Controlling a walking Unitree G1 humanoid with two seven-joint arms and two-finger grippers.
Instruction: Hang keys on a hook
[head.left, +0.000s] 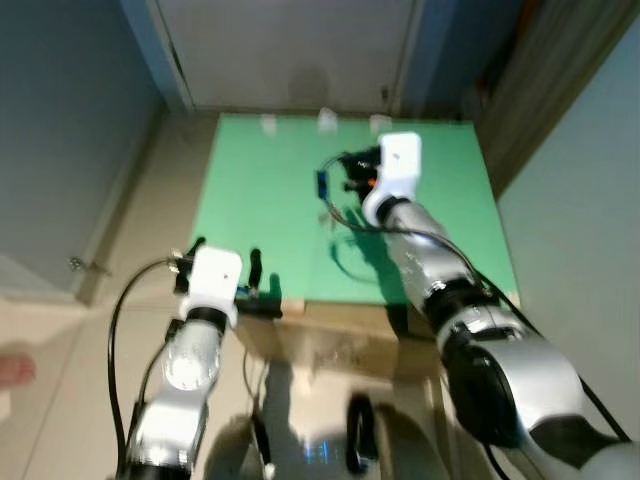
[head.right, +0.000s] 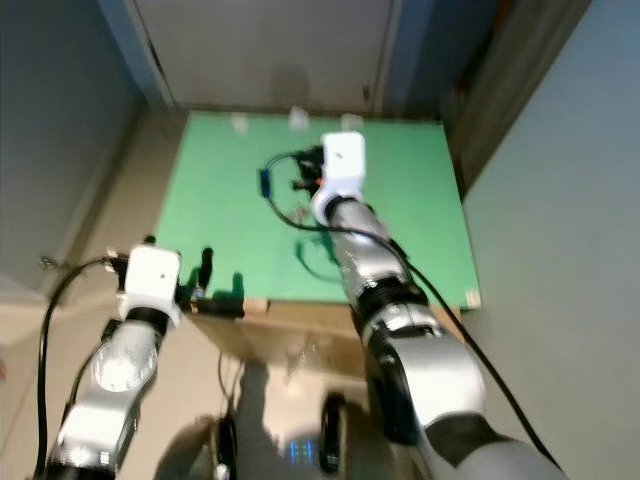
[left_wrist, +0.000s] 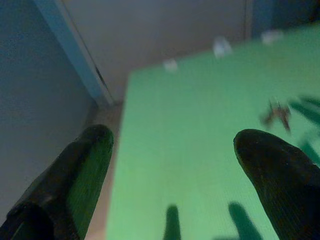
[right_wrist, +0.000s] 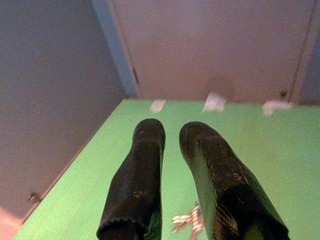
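Seemingly keys (right_wrist: 189, 220) lie under right hand (right_wrist: 170, 145), fingers nearly closed.

1. The counter (head.left: 260, 200) stood against the back wall.
2. Three hooks (head.left: 326, 121) sat in a row at its far edge.
3. The keys (right_wrist: 189, 220) lay on the counter, under the right end effector (right_wrist: 172, 137).
4. The left end effector (head.left: 225, 262) was at the near left corner.

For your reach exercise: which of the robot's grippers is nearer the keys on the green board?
Right. The right gripper is over the green board, at the keys. The left gripper hovers at the board's near edge, well short.
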